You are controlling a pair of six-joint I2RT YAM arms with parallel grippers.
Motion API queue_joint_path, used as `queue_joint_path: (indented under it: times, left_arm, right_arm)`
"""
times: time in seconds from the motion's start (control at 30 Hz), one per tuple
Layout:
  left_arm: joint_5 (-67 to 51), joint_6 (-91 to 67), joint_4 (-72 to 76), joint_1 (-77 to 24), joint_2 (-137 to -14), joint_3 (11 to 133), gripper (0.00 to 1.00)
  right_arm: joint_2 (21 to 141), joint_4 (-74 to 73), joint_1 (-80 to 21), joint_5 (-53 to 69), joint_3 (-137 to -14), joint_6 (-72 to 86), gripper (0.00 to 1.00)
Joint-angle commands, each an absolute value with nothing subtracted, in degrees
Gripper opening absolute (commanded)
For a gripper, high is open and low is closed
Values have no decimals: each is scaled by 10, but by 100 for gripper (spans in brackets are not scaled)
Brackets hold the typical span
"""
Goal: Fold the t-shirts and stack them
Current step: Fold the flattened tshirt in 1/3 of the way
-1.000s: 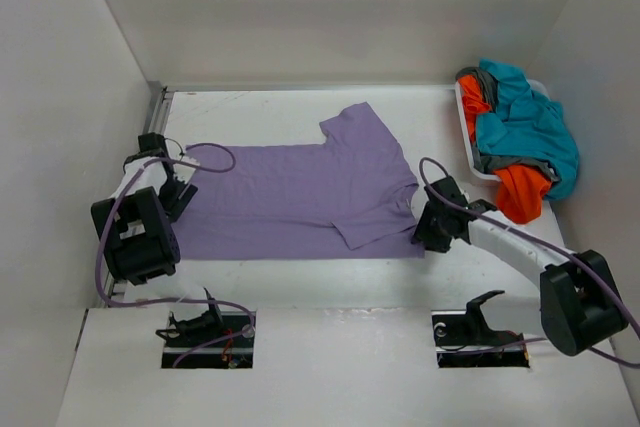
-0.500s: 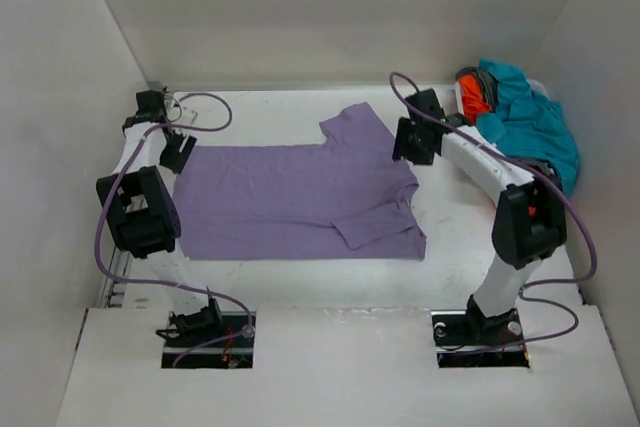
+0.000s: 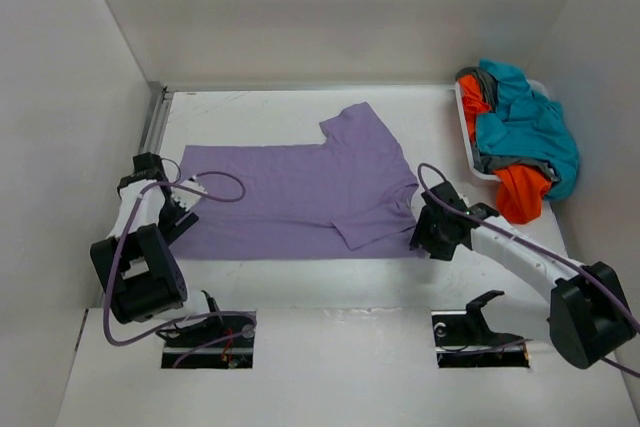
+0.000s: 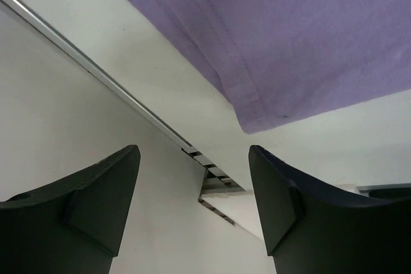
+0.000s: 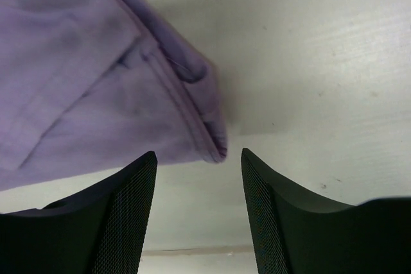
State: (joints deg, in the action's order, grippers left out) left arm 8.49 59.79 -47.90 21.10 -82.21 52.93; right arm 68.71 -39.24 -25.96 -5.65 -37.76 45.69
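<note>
Across the middle of the table (image 3: 260,107), a lavender shirt (image 3: 300,192) laid flat: hem toward the left arm, shoulders toward the right, one sleeve pointing at the far wall, the near sleeve apparently tucked in over the body. At the far right, a basket (image 3: 463,132) heaped with the teal shirt (image 3: 530,127), the orange shirt (image 3: 520,195) spilling over its near rim, and a strip of grey shirt (image 3: 493,161) between them. Expect all of it to handle as light, limp cloth: no stiffness, sags and trails when raised from one point, probably slides easily on the smooth top, nothing fragile. Best taken at corners and seams, where the doubled, stitched edge gives something thicker to bite. Pinch low against the table so only the wanted layers come up, and lift both ends together to keep a fold line straight. At the left gripper (image 3: 178,210), down by the hem corner (image 4: 257,119): jaws spread, nothing between them, the corner lying just ahead of the tips. At the right gripper (image 3: 433,232), by the shoulder corner (image 5: 213,145): likewise spread and empty, the bunched seam edge just ahead of the gap, not yet pinched. Reads as the start of a lengthwise fold, with these two near corners as the grip points.
</note>
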Motion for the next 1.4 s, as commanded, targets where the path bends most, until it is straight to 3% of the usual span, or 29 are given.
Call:
queue_joint_path:
  times: [0.0,0.27,0.5,0.87,1.37]
  left_arm:
    - [101,665,-466,186,-800,509,68]
    - [171,772,-462,77,-780,454,66]
    - [242,748,-546,-15,-784,416,66]
    - [331,758,-477,-22,-844,371,69]
    - [366,737,-490,-15,-902,392,62]
  right_arm:
    - [641,-347,-254,-56,-340,519,60]
    - [655,-295,-250,-55,-316,545,61]
    - [650,-284,-260,-60,-309,552,61]
    - [651,-264,-274,-63,-295,569,62]
    - [664,-284,-295,-66,-308,568,62]
